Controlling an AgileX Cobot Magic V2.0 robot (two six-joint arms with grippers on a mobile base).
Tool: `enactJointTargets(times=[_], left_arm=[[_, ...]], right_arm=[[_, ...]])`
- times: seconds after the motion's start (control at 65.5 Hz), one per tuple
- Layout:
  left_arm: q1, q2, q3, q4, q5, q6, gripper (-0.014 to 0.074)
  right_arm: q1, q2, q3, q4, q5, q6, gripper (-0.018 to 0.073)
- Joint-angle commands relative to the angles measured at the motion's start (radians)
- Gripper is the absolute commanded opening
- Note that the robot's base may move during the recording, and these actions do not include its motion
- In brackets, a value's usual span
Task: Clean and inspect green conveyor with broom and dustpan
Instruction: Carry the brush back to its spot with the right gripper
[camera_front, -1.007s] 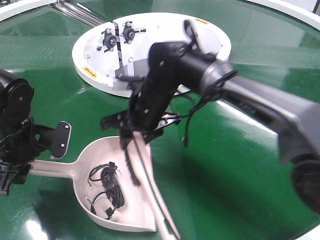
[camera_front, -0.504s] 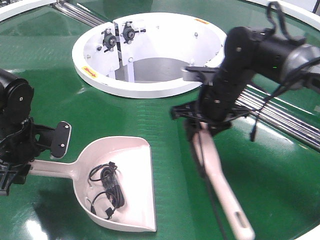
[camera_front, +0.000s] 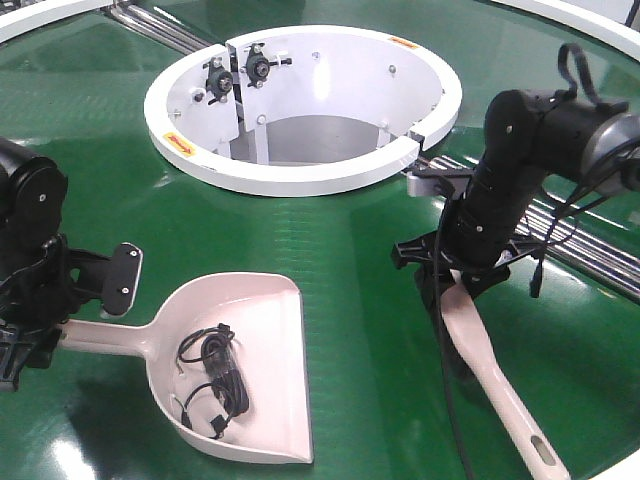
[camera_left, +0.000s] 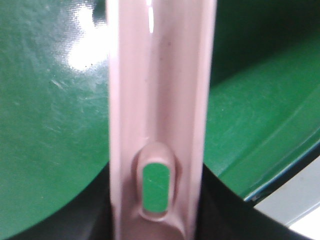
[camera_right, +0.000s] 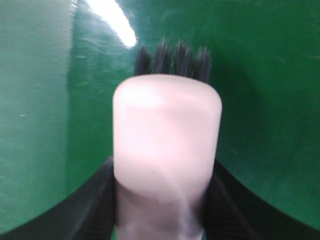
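Clamping broom head in R jaws, L jaws holding dustpan handle

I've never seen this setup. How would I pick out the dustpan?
Find the white ring in the green conveyor. Nearer the camera and to the left lies the dustpan. Unlike the narrow broom on the right, it is a wide pink-beige scoop with a black cord inside.

the right hand hides most of the broom head
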Motion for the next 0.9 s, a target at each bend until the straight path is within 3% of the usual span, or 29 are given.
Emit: enactJointTargets(times=[0.0, 0.595, 0.885], left_arm=[[-0.008, -0.036, -0.027, -0.012, 0.014, -0.004, -0.0022], [-0.008, -0.036, -0.027, -0.012, 0.015, -0.004, -0.0022], [-0.008, -0.036, -0.027, -0.012, 0.015, -0.004, -0.0022]], right_arm=[[-0.007, -0.017, -0.019, 0.005, 0.055, -0.033, -0.0002], [-0.007, 0.062, -0.019, 0.020, 0.054, -0.034, 0.0001], [-0.007, 0.062, -0.019, 0.031, 0.055, -0.029, 0.0081]])
